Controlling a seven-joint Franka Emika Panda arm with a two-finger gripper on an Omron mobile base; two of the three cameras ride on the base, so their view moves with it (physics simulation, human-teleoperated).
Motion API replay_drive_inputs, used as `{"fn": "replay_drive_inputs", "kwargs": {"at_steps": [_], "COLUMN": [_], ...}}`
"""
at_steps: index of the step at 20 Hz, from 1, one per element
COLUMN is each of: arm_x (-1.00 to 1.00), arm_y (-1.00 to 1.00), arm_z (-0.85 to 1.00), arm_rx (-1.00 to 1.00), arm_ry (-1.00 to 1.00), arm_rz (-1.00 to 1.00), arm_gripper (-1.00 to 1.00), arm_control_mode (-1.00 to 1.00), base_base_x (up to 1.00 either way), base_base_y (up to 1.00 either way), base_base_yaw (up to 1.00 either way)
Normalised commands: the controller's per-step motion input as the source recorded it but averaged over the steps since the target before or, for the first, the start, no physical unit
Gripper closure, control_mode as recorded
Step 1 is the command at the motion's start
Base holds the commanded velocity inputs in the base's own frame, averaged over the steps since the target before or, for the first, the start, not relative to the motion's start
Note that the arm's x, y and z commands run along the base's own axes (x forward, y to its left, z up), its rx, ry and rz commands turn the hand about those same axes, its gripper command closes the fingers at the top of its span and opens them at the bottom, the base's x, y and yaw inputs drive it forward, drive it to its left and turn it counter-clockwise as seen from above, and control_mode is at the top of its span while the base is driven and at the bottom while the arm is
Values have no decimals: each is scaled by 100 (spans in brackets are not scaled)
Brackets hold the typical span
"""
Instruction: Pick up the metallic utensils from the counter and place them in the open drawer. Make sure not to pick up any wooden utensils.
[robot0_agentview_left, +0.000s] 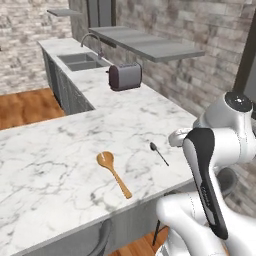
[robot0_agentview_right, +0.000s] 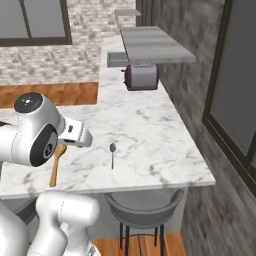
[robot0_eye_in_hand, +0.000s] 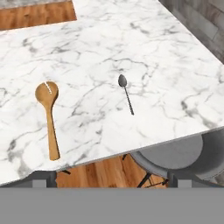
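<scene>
Left base view: white marble counter (robot0_agentview_left: 60, 150) carries a wooden spoon (robot0_agentview_left: 114, 173) with its bowl toward the far side and handle toward the near edge. A slim metal spoon (robot0_agentview_left: 159, 153) lies to its right, apart from it, head away from the robot. Further back on the counter stands a dark toaster (robot0_agentview_left: 125, 76), with a sink (robot0_agentview_left: 82, 61) and faucet (robot0_agentview_left: 91, 40) beyond it. The white arm rises at lower right.

Right base view: the metal spoon (robot0_agentview_right: 112, 154) lies on the counter (robot0_agentview_right: 150, 145) near the front edge, head pointing toward the toaster (robot0_agentview_right: 142, 76). The wooden spoon (robot0_agentview_right: 56, 164) is partly hidden behind the arm. A grey stool (robot0_agentview_right: 142, 210) sits under the counter edge.

Hand view: the gripper (robot0_eye_in_hand: 107, 183) hangs above the counter's near edge, fingers spread wide, grasping nothing. The metal spoon (robot0_eye_in_hand: 126, 93) lies ahead of it, the wooden spoon (robot0_eye_in_hand: 50, 118) to the left, well apart. The stool (robot0_eye_in_hand: 183, 153) shows below the edge.
</scene>
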Motion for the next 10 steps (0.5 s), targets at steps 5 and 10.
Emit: {"fn": "replay_drive_inputs", "kwargs": {"at_steps": [5,10], "arm_x": [17,94], "arm_y": [-2,-20], "arm_z": [-13,-97], "arm_rx": [0,0], "arm_ry": [6,28], "arm_rz": [1,1], "arm_gripper": [-100,-100], "arm_control_mode": [-100,-100], "base_base_x": [22,0], "base_base_y": [-11,0], "base_base_yaw": [8,0]}}
